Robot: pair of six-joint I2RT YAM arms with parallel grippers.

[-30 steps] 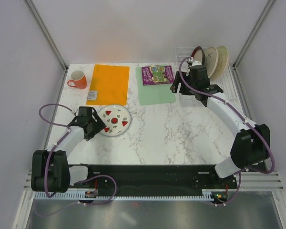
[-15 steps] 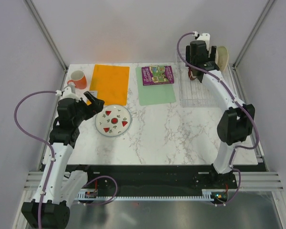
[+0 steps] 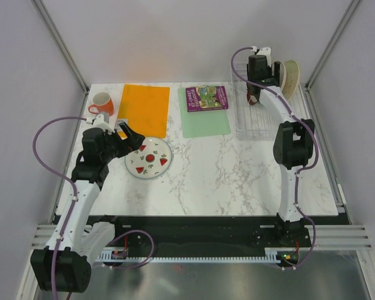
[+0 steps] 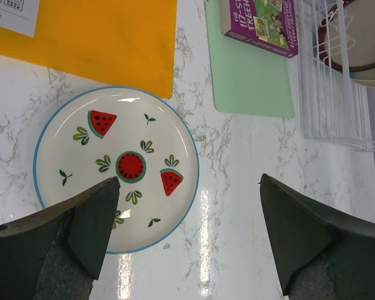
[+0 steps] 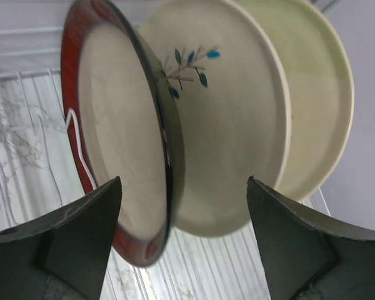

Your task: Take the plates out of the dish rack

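1. Left end effector [image 4: 187, 182] spread wide above fruit plate [image 4: 115, 169], which lies flat on tabletop [image 4: 228, 206], near left.
2. Right end effector [image 5: 182, 181] spread, pinching nothing, facing maroon-rimmed plate [image 5: 122, 144] upright in dish rack [image 3: 253, 122], far right.
3. Suggest straddling the maroon rim only, clear of leaf-sprig plate [image 5: 231, 125] behind, then lifting straight up.

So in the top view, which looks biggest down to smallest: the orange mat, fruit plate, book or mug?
1. orange mat
2. fruit plate, clearly smaller
3. book
4. mug
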